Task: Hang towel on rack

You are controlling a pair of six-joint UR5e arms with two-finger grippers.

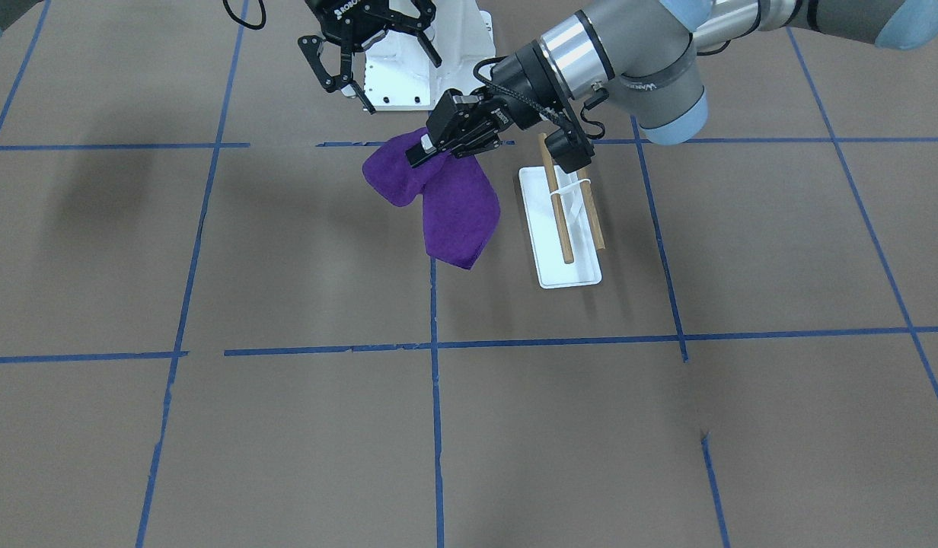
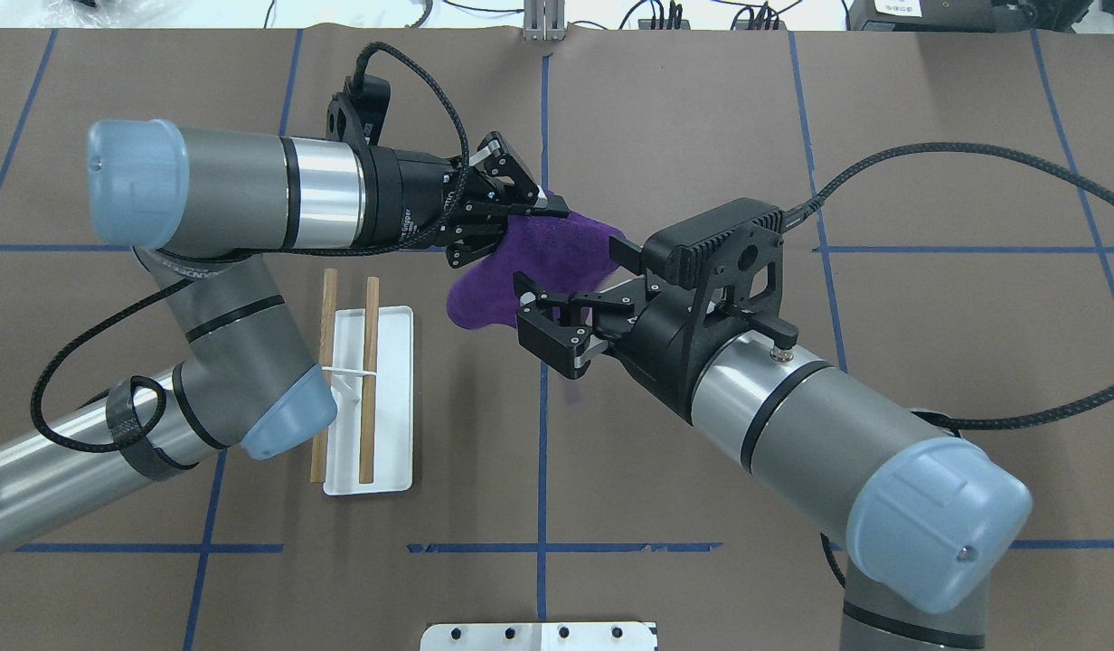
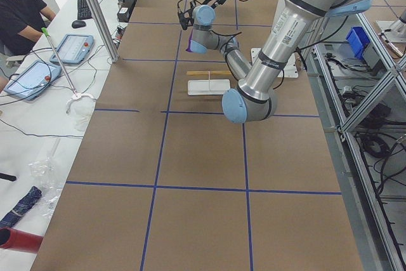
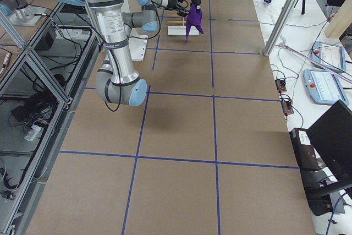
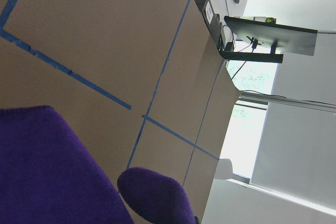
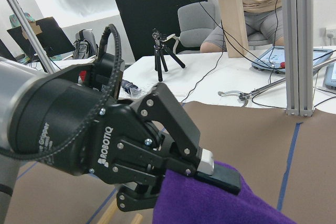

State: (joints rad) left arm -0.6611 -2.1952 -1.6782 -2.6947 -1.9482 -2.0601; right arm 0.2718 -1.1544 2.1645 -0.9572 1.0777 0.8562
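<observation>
The left gripper (image 2: pixel 537 206) is seen clamped on the upper edge of the towel (image 2: pixel 532 260). The pinch itself is shown in the right wrist view, where one black finger pad (image 6: pixel 220 178) is pressed onto the cloth and the opposite pad is covered by the fabric. In the left wrist view no fingers can be made out, only purple folds filling the lower left corner. The right gripper (image 2: pixel 552 327) is held just near of the towel with its fingers spread apart and nothing between them; its body hides the towel's right edge from overhead.

The towel is deep purple and nubby. It is held clear of the table, draped in two uneven lobes, the longer one tapering downward.

To the left stands the rack (image 2: pixel 392 398), a white base bearing two wooden rods (image 2: pixel 369 389); it is partly covered by the left arm's elbow.
</observation>
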